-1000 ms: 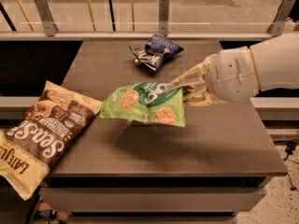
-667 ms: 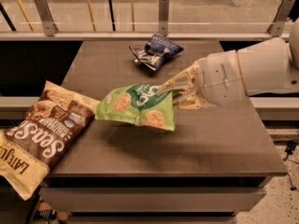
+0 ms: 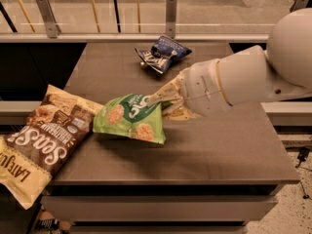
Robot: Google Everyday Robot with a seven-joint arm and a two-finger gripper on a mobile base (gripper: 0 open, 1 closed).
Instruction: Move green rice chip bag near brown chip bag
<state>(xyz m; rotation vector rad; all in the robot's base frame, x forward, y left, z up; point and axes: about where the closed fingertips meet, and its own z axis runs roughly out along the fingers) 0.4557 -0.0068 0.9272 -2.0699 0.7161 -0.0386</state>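
Note:
The green rice chip bag (image 3: 127,117) hangs tilted just above the table, its left end close to the brown chip bag (image 3: 41,140). My gripper (image 3: 163,100) is shut on the green bag's right end, with the white arm reaching in from the right. The brown chip bag lies at the table's left edge and overhangs it toward the front left.
A small dark-blue snack bag (image 3: 162,53) lies at the back middle of the dark table (image 3: 209,150). A glass railing runs behind the table. The table's right edge is near the arm.
My gripper has carried the green bag to the left and lower, so its left end now sits close to the brown bag.

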